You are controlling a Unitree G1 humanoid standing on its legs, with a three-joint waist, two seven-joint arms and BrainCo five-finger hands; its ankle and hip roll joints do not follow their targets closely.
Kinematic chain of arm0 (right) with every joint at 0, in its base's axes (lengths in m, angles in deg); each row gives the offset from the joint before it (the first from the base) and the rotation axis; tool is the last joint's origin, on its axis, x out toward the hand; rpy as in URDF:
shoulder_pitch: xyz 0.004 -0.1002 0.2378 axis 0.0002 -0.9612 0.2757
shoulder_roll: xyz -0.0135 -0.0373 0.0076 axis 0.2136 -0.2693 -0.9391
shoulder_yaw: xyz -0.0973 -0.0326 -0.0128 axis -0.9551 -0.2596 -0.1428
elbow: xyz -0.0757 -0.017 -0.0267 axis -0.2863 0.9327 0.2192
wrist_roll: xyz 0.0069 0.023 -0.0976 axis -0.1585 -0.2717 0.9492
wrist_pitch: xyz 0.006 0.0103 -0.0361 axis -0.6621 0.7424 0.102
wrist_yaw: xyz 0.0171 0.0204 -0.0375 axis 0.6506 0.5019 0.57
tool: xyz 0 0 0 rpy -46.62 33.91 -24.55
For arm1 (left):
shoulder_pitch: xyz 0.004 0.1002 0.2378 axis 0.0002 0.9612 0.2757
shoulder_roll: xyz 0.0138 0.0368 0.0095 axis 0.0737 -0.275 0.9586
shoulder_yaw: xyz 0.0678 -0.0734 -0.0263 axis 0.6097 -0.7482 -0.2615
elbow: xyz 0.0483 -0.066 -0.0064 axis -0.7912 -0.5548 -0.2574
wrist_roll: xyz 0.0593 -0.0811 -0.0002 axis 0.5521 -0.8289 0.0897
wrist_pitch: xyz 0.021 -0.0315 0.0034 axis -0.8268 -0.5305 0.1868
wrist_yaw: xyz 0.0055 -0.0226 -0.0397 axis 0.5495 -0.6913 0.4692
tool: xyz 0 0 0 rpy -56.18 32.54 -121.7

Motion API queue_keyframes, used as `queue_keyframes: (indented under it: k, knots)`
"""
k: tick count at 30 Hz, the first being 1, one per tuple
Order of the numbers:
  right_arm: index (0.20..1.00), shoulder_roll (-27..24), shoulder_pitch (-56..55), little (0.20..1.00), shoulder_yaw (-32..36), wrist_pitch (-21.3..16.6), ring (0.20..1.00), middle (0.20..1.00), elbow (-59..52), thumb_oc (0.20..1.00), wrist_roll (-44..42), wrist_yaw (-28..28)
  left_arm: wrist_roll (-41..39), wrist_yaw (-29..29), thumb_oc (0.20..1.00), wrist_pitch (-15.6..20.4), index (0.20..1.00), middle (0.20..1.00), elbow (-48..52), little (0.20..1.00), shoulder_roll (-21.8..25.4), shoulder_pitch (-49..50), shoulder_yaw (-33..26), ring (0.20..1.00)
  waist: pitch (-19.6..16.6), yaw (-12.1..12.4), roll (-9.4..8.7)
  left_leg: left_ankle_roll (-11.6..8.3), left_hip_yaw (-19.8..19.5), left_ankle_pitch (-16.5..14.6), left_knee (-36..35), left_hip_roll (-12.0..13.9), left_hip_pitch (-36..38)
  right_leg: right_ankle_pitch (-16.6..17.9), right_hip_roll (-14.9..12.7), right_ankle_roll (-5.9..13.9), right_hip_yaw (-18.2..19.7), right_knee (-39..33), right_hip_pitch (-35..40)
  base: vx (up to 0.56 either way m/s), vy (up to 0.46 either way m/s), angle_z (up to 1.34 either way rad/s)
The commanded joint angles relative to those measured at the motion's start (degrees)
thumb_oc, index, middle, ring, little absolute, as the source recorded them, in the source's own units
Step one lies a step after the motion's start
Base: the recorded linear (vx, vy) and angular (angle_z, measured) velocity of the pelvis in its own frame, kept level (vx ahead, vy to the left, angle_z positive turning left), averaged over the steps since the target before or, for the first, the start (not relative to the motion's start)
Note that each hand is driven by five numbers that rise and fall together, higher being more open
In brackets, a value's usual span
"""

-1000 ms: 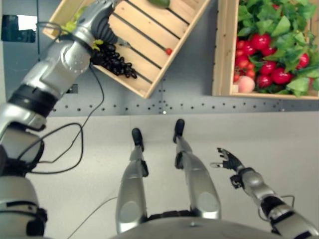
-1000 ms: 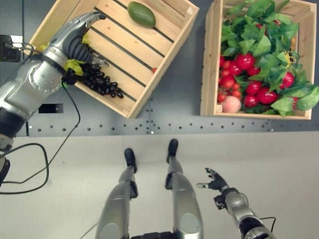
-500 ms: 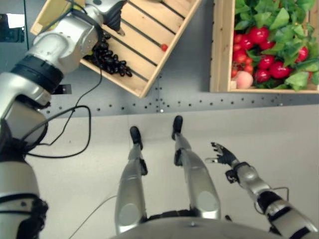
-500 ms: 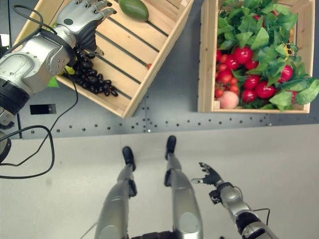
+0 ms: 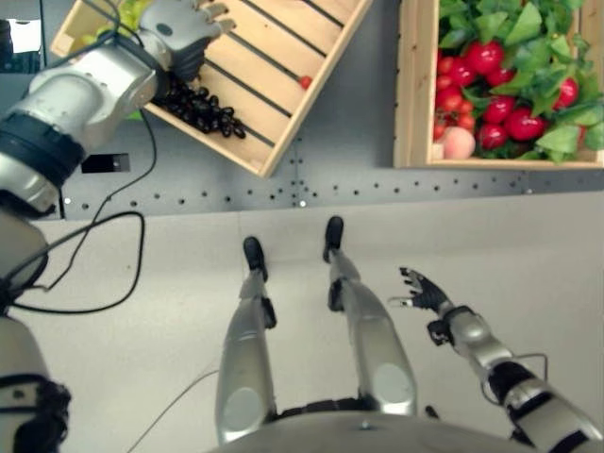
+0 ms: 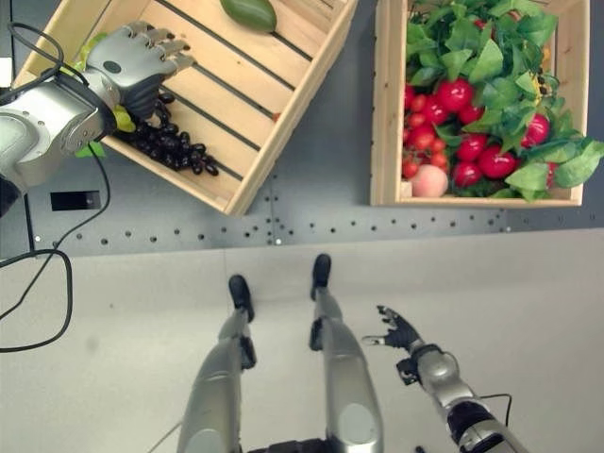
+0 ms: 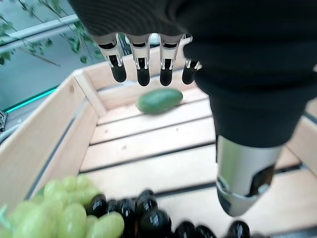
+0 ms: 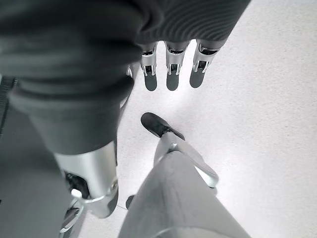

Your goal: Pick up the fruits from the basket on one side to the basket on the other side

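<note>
Comparing to a second back: left hand had sunk lower over the left crate and turned
Left hand pose: hovered above the black grapes, fingers loose, holding nothing
Crate contents: green grapes beside the black ones, avocado at the far end
Right hand: open, low, well away from the crate
Right crate: red fruit under leaves
</note>
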Motion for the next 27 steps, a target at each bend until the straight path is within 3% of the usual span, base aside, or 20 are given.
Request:
queue_keyframes:
  k: [1,12,27]
  knots:
    - [1.000,-3.52,-3.62,1.000,1.66,-0.68,1.000,1.000,-1.01,1.000,-1.93,0.61,1.78,0.04,1.000,0.17,1.000,1.000,-0.32,1.000,2.61,-4.00,-1.60,1.000,-0.89,0.25,0.88,0.65,-0.37,-4.38,2.24,0.11,2.10,-9.07,-3.11,7.76,-0.42,8.94,1.99,0.00,0.000,0.00]
    - [1.000,-4.26,-3.91,1.000,2.21,-0.16,1.000,1.000,-1.02,1.000,-1.69,0.86,1.75,-2.19,1.000,0.51,1.000,1.000,-0.08,1.000,3.53,-5.06,0.49,1.000,-0.84,0.31,1.25,0.66,-0.36,-4.14,2.16,0.04,1.94,-8.74,-3.10,7.85,-0.40,8.55,1.98,0.00,0.000,0.00]
    - [1.000,-5.17,-4.48,1.000,2.76,0.04,1.000,1.000,-0.93,1.000,-2.29,1.42,2.09,-2.03,1.000,-0.82,1.000,1.000,-12.63,1.000,4.26,-4.73,1.94,1.000,-1.26,0.05,0.84,0.53,-0.08,-3.93,2.67,0.48,1.18,-8.36,-2.81,7.73,-0.23,8.10,1.52,0.00,0.000,0.00]
